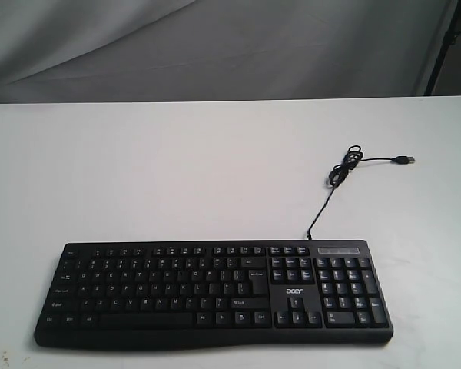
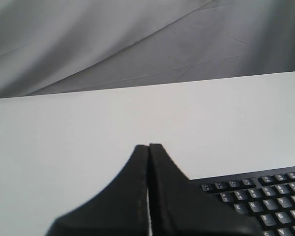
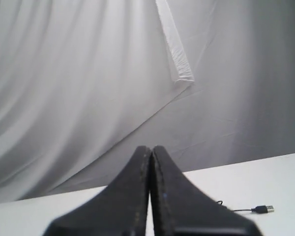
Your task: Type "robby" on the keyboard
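White table (image 1: 215, 169), keyboard (image 1: 215, 296); jaws together.

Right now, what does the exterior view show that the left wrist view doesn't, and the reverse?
Exterior only: the whole keyboard with its number pad and acer logo, plus the cable and its USB plug lying loose on the table. No gripper shows there.
Left wrist only: the left gripper, its jaws closed together, near one keyboard corner.
Both: the keyboard, the white table and the grey cloth backdrop.
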You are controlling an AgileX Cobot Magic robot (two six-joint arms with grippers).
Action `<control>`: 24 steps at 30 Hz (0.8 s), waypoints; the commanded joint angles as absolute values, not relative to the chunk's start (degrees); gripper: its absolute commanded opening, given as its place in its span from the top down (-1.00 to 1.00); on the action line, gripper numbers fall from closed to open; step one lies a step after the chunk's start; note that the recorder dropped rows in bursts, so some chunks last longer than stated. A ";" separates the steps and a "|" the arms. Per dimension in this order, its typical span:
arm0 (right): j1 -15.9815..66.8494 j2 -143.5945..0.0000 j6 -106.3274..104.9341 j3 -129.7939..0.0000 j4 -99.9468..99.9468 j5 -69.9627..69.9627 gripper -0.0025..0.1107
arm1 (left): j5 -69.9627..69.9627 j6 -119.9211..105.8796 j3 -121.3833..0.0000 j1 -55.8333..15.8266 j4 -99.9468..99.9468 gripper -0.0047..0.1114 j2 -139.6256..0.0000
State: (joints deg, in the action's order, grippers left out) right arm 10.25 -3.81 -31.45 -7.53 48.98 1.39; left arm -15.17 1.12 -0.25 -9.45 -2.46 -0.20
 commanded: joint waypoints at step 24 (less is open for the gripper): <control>9.78 0.00 1.71 -3.23 2.80 10.04 0.96 | -14.86 1.28 0.00 -9.82 -2.74 0.92 0.00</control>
